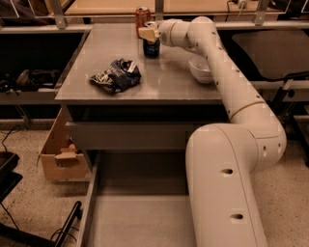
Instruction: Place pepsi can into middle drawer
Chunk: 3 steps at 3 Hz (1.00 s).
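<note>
The pepsi can (151,48), dark blue, stands upright at the back of the grey tabletop (159,84). My gripper (149,33) is right at the can's top, reaching in from the right along the white arm. The can's upper part is hidden behind the gripper. The middle drawer (140,217) is pulled out wide open below the table's front, and its long grey floor is bare. The arm's big lower segment covers the drawer's right side.
An orange-red can (142,14) stands just behind the pepsi can. A crumpled dark chip bag (116,75) lies left of centre on the table. A white bowl (200,70) sits to the right under the arm. A cardboard box (60,157) stands on the floor at left.
</note>
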Available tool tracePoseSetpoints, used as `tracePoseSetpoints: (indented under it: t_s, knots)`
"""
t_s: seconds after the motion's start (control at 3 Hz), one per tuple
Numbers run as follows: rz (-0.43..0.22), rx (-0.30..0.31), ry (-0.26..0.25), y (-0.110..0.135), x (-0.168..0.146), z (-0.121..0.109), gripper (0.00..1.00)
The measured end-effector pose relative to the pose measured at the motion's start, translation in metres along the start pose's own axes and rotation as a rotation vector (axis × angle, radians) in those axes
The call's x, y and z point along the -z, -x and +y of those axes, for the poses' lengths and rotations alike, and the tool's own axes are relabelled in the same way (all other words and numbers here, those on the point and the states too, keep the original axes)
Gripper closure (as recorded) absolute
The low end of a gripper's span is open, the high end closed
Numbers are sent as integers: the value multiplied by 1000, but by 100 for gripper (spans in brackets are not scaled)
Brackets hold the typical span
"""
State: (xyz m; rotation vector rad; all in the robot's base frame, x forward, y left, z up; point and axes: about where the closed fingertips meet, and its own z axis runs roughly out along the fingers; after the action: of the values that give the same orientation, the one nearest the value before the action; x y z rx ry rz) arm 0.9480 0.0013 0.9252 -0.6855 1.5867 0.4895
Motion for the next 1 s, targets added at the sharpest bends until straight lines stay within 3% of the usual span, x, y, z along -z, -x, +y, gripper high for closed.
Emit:
tracePoseSetpoints:
  t_s: [0.33,0.67,1.0]
  knots:
    - [0,0,0,0,0,0,85]
    - [-11,14,21,10,0,6,100]
    - [-69,50,100,50,17,32,100]
